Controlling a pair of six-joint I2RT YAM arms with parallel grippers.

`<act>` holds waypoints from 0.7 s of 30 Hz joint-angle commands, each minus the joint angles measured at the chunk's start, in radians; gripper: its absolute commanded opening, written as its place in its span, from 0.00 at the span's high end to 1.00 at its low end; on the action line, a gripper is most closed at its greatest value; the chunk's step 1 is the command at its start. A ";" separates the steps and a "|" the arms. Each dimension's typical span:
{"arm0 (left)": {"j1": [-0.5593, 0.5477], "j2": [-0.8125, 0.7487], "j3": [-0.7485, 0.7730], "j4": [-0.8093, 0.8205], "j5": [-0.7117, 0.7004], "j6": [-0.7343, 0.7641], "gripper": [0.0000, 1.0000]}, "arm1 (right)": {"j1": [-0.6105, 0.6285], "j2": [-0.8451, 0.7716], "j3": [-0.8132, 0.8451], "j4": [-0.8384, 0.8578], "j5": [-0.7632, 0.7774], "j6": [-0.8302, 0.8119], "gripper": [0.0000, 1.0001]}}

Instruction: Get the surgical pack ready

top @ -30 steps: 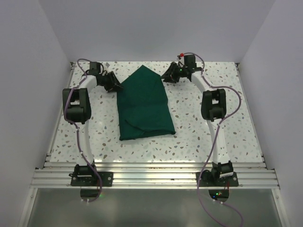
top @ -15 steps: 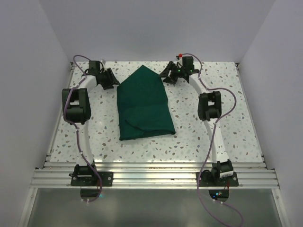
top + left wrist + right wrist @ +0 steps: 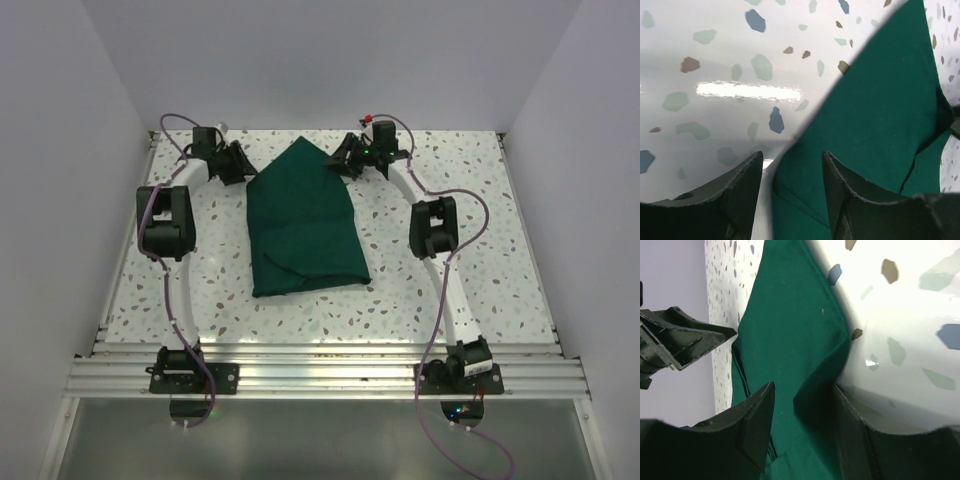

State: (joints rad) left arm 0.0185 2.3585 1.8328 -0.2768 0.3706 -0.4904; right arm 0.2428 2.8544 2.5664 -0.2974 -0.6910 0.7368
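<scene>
Speckled tabletop (image 3: 480,230) carries the surgical pack (image 3: 303,225) at centre, green cloth tapering to a far point. Left arm (image 3: 165,225) and right arm (image 3: 432,225) reach far, elbows bent, wrists turned inward. Left jaws and right jaws stand apart, each straddling a slanted cloth edge.

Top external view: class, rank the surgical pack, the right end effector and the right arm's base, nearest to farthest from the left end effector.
From the left end effector:
1. surgical pack, right beside it.
2. right end effector, across the pack's far tip.
3. right arm's base, bottom right of the view.
</scene>
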 commanded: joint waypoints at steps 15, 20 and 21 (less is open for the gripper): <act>-0.012 0.209 0.195 -0.177 0.250 0.098 0.54 | 0.012 0.039 0.003 -0.020 0.045 0.010 0.62; -0.011 0.235 0.224 -0.130 0.332 0.085 0.60 | 0.012 0.037 0.008 0.012 0.027 0.050 0.64; -0.011 0.237 0.227 -0.116 0.362 0.072 0.61 | 0.012 0.036 0.009 0.014 0.027 0.055 0.65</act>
State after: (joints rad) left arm 0.0113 2.5317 2.0563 -0.3363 0.6651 -0.4416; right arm 0.2535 2.8670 2.5710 -0.2939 -0.6708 0.7689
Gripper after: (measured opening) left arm 0.402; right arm 0.354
